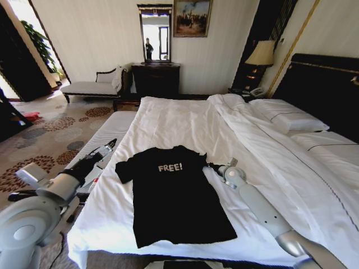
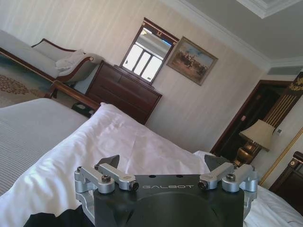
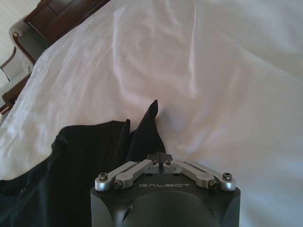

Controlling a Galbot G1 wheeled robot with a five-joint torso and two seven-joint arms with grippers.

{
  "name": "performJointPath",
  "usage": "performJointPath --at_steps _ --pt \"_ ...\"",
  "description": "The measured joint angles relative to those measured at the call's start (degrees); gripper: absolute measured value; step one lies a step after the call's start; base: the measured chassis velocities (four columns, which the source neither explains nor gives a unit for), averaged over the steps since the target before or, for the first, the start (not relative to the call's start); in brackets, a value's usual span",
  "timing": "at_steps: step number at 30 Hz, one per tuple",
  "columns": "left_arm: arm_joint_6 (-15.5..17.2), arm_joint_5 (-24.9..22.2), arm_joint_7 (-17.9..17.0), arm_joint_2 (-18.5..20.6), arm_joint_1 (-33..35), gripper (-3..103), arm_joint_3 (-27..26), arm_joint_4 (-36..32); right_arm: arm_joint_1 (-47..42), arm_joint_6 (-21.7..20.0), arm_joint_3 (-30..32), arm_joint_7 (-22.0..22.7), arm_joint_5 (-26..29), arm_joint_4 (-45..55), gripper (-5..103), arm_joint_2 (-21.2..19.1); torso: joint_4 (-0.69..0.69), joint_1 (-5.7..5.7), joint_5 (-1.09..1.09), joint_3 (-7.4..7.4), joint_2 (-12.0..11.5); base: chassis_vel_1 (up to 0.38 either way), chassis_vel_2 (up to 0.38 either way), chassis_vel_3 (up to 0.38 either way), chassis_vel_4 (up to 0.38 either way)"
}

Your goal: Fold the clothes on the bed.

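Progress on the fold is at its opening stage, by my reading: the black T-shirt point(image 1: 171, 193) lies spread flat, front up, on the white duvet point(image 1: 185, 120) near the foot of the bed point(image 1: 314, 185), and no panel is yet turned over. Everything remains to be done: sleeves in, sides in, hem up.

My right gripper point(image 1: 212, 166) sits at the shirt's sleeve on my right side. In the right wrist view its jaws stand together with a pinch of black fabric point(image 3: 147, 132) caught between them, the cloth rising in a small peak just ahead of the fingertips. I judge this a secured grasp on the sleeve edge.

My left gripper point(image 1: 109, 145) hovers beside the opposite sleeve, just off the shirt's edge and above the bed's side. In the left wrist view its fingers point(image 2: 110, 163) stand apart, with nothing between them; a sliver of black cloth shows below the gripper body.

Condition of the garment: short sleeves spread outward, white "FREE!" lettering point(image 1: 170, 167) readable across the chest, body lying mostly smooth, hem slightly skewed toward the bed's foot. It is soft cotton by appearance, likely to drape and slide when lifted.
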Motion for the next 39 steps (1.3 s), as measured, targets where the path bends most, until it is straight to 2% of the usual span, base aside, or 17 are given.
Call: performJointPath --at_steps 13,23,26,27,29,31,34,37,38,39 --pt "0.0 0.6 0.1 -0.4 -0.2 100 0.5 0.0 -3.5 0.6 4.1 -0.4 1.4 4.8 0 -2.2 -0.01 0.01 0.01 0.00 0.0 0.000 0.000 0.000 0.000" --pt "-0.1 0.9 0.1 -0.9 -0.4 100 1.3 0.0 -8.5 0.8 6.2 1.0 -1.0 6.8 -1 -2.4 -0.01 0.00 0.00 -0.01 0.0 0.000 0.000 0.000 0.000" --pt "-0.1 1.1 0.1 -0.9 -0.4 100 1.5 0.0 -7.7 0.8 6.1 1.2 -1.5 5.3 15 -2.3 -0.01 0.00 0.00 0.00 0.0 0.000 0.000 0.000 0.000" --pt "-0.1 1.1 0.1 -0.9 -0.4 100 1.5 0.0 -7.7 0.8 6.1 1.2 -1.5 5.3 15 -2.3 -0.01 0.00 0.00 0.00 0.0 0.000 0.000 0.000 0.000" --pt "-0.1 1.2 0.2 -0.9 -0.5 100 1.6 0.0 -5.4 0.8 5.8 1.2 -1.4 3.5 26 -2.1 -0.01 0.01 0.00 0.00 0.0 0.000 0.000 0.000 0.000" --pt "-0.1 1.2 0.2 -0.9 -0.5 100 1.7 0.0 -4.2 0.8 5.6 1.1 -1.1 2.8 26 -2.0 0.00 0.00 0.00 0.00 0.0 0.000 0.000 0.000 0.000" --pt "-0.1 1.4 0.2 -0.9 -1.0 100 2.0 0.0 0.3 0.8 3.9 0.5 0.0 -0.3 42 -1.4 0.00 0.01 -0.01 0.00 0.0 0.000 0.000 0.000 0.000" --pt "-0.1 1.5 0.2 -0.9 -1.2 100 2.2 0.0 3.0 0.2 2.3 0.4 0.8 -2.9 48 -0.8 0.01 0.01 -0.01 0.01 0.0 0.000 0.000 0.000 0.000" --pt "-0.1 1.6 0.2 -0.7 -1.4 100 2.3 0.0 6.4 -1.0 0.2 0.0 1.8 -7.4 63 0.7 0.00 0.01 -0.01 0.01 0.0 0.000 0.000 0.000 0.000" --pt "-0.1 1.6 0.2 -0.6 -1.4 100 2.3 0.0 6.7 -1.4 -0.1 0.0 2.0 -8.2 69 1.1 0.01 0.01 0.00 0.01 0.0 0.000 0.000 0.000 0.000"
